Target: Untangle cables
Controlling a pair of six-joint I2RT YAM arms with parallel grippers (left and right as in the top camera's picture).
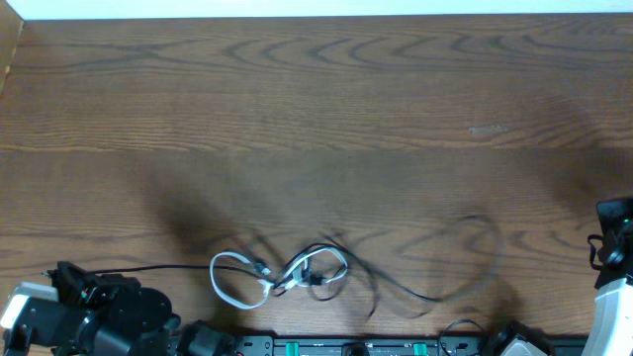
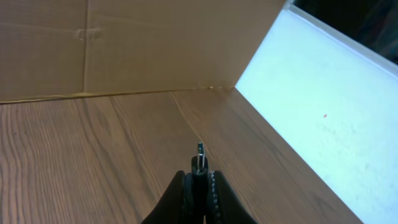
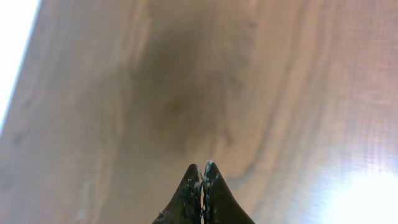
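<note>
Two cables tangled at the lower middle of the desk, both tools pressed together.

The wooden desk (image 1: 316,99) fills the overhead frame. The left arm (image 1: 89,316) sits in its lower left corner and the right arm (image 1: 615,257) at its right edge, flanking the tangle, probably so each can pull outward. The black cable (image 1: 400,287) sweeps a wide loop toward the lower right, and a strand runs left toward the left arm. The white cable (image 1: 217,280) makes two small loops that cross it at lower centre. The left tool (image 2: 199,175) pinches a small plug (image 2: 200,152), apparently the black cable's end, a hold that would let it draw that end out through the loops. The right tool (image 3: 202,169) is pressed together on nothing, above bare wood.
</note>
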